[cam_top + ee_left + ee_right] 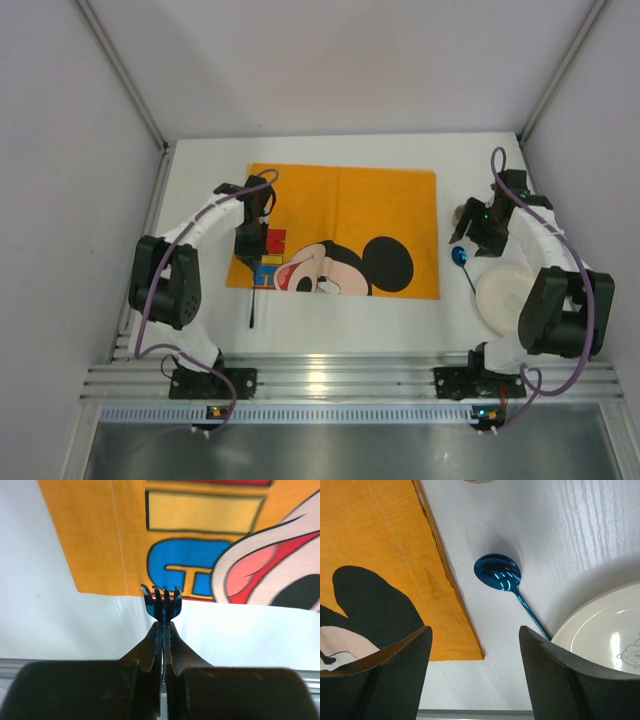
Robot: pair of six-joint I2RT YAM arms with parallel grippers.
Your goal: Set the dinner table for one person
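Note:
My left gripper is shut on a dark blue fork over the near left corner of the orange Mickey Mouse mat. In the left wrist view the fork's tines stick out past the closed fingertips. My right gripper is open and empty above the white dinner table, right of the mat. Below it lie a shiny blue spoon and a white plate. The spoon's handle runs to the plate's rim. In the top view the spoon and plate are at the right.
A small greyish object sits just left of the right gripper, partly hidden. Grey walls close in the table at the back and both sides. A metal rail runs along the near edge.

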